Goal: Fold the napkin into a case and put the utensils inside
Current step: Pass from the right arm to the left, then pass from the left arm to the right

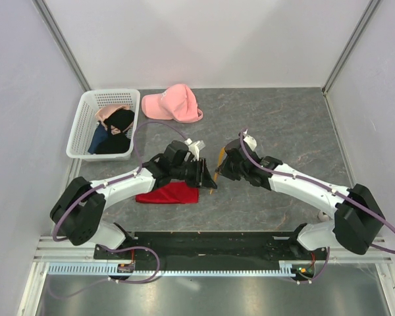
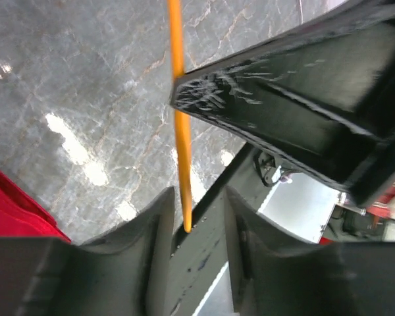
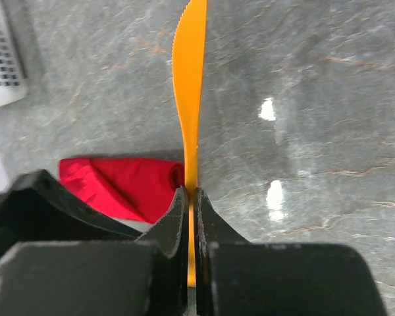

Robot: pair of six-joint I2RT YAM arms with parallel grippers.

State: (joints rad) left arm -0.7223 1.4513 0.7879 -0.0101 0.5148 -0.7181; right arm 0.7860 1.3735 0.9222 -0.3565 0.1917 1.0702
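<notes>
"Toward 7 o'clock from the middle of the table (image 1: pixel 283 125), under your left arm, the napkin (image 1: pixel 168 193) lies as a narrow red bundle. The folding looks done to me."

"Agreed, though you can't tell from these views whether its end gapes like a pouch. Nothing orange shows inside it."

"Your right gripper (image 3: pixel 191 197) is pressed together on the orange knife (image 3: pixel 189 99), pinching it near its middle. The knife seems to be held up off the table, just past the napkin's end at 2 o'clock."

"Your left gripper (image 2: pixel 194 227) is spread, with one finger on either side of the handle's tip. As far as I can see it isn't clamping the knife. I'd read that as a hand-over or a steadying hold."

"So what's left for you is the second half: get that knife into the napkin. Any other utensils are out of sight."

"The pink cap (image 1: pixel 173 104) at 11 o'clock and the basket (image 1: pixel 79 131) at 10 o'clock sit well apart from all this."
</notes>
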